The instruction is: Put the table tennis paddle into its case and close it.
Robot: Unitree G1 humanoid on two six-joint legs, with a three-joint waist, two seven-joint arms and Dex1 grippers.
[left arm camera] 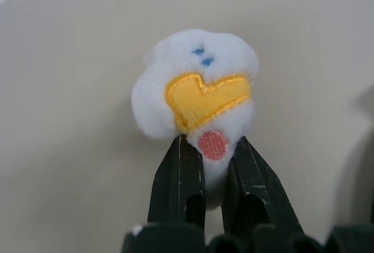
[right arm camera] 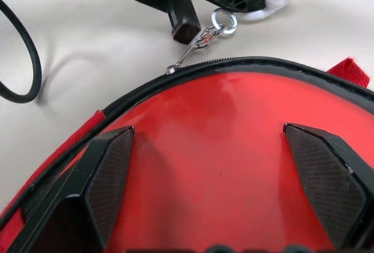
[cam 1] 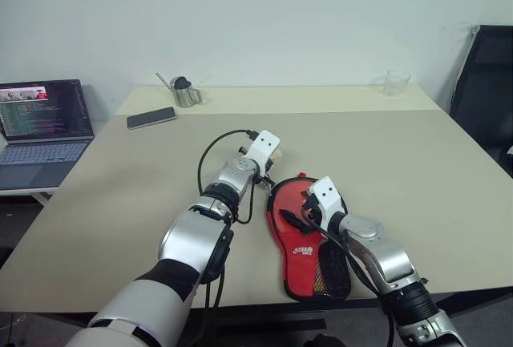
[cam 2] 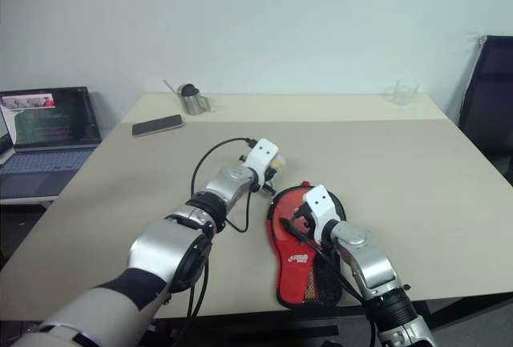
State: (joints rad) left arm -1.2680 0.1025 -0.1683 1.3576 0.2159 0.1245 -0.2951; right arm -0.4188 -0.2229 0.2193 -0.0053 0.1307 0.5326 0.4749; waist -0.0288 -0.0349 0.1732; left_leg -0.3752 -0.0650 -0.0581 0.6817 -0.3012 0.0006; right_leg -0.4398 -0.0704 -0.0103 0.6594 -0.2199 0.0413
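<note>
The case point(cam 1: 309, 247) lies flat near the table's front edge, red with black trim, its white logo and black mesh pocket facing up. Its zipper pull point(right arm camera: 196, 45) links by a small chain and ring to the white plush ball charm point(left arm camera: 196, 78), which has a yellow patch. My left gripper point(left arm camera: 210, 142) is shut on that charm, just beyond the case's round end. Over the round end hovers my right gripper point(right arm camera: 208, 129), open, with a pad point(right arm camera: 111, 177) on either side of the red surface. The table tennis paddle is hidden.
A phone point(cam 1: 151, 117) and a small metal jug point(cam 1: 186, 90) sit at the far left of the table point(cam 1: 417, 163), and a clear glass point(cam 1: 395, 82) at the far right. A laptop point(cam 1: 40, 123) stands on a side surface at the left. A black chair point(cam 1: 485, 82) is at the right.
</note>
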